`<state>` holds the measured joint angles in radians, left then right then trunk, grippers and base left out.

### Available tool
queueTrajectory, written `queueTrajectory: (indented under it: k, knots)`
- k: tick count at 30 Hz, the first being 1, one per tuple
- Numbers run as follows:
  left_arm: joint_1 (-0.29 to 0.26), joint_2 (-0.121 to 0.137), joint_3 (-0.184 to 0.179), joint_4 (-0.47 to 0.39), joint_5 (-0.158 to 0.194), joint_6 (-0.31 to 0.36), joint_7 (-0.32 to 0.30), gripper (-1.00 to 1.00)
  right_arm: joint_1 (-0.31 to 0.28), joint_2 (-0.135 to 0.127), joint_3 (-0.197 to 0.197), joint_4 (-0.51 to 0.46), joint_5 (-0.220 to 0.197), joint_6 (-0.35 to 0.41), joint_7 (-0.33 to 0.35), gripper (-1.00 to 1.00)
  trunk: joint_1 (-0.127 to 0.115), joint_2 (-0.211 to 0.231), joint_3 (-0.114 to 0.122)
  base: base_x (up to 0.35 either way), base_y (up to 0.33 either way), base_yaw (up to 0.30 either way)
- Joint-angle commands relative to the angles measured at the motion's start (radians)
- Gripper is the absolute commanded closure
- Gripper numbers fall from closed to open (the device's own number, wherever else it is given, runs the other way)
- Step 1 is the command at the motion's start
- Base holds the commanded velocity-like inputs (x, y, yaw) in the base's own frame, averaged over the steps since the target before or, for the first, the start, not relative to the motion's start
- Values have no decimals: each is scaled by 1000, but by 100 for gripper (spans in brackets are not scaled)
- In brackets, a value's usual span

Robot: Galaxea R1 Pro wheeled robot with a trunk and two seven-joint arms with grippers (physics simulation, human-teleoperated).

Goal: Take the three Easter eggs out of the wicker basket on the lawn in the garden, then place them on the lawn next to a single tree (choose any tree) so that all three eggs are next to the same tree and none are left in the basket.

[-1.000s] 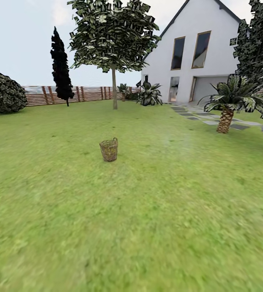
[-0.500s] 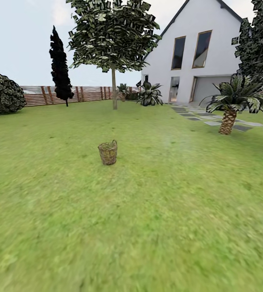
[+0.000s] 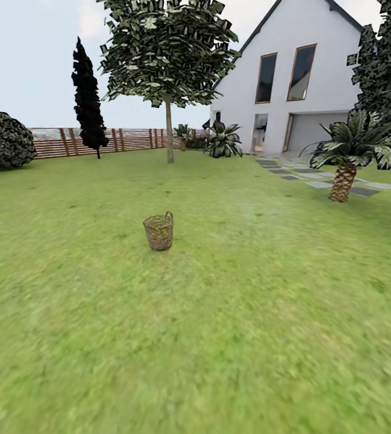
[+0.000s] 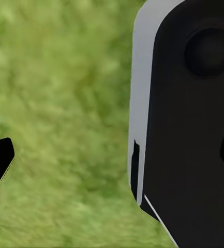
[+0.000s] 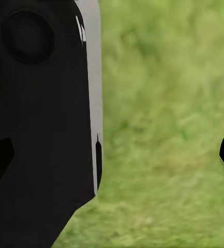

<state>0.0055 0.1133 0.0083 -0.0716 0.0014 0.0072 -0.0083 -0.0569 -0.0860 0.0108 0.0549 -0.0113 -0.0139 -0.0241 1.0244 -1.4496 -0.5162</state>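
Wicker basket nearer, on lawn

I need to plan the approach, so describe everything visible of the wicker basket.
The wicker basket is brown and woven, rounded and deep, narrowing slightly toward its base, with a loop handle rising at its right rim. It stands upright on the lawn, alone, ahead of the camera, well short of the tree. Its contents cannot be made out.
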Motion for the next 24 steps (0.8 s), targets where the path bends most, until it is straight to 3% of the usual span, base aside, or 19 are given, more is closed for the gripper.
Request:
queueTrajectory:
  k: [1, 24]
  knots:
    - [1, 0, 1, -2, 0, 1, -1, -100, -1, 0, 1, 2, -1, -1, -2, -100, 1, 0, -1, 337, 0, 0]
    - [1, 0, 1, -2, 0, 1, -1, -100, -1, 0, 0, 2, -1, -1, -2, -100, 1, 0, -1, 337, 0, 0]
